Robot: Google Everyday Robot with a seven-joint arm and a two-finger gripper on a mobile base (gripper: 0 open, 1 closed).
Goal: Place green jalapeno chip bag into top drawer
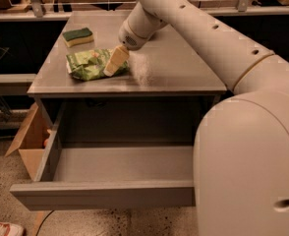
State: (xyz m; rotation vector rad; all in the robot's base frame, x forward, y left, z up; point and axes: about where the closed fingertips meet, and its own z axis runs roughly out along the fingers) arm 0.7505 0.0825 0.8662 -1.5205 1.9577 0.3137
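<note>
The green jalapeno chip bag (87, 65) lies flat on the left part of the grey table top (179, 68). My gripper (115, 62) reaches down from the white arm and sits at the bag's right end, touching or just above it. The top drawer (105, 194) is pulled fully out below the table top, and its grey inside (125, 163) holds nothing that I can see.
A dark-green-and-yellow sponge (78, 36) lies behind the bag at the table's back left. A brown cardboard box (29, 141) stands on the floor left of the drawer. My white arm fills the right side. A dark shelf runs behind the table.
</note>
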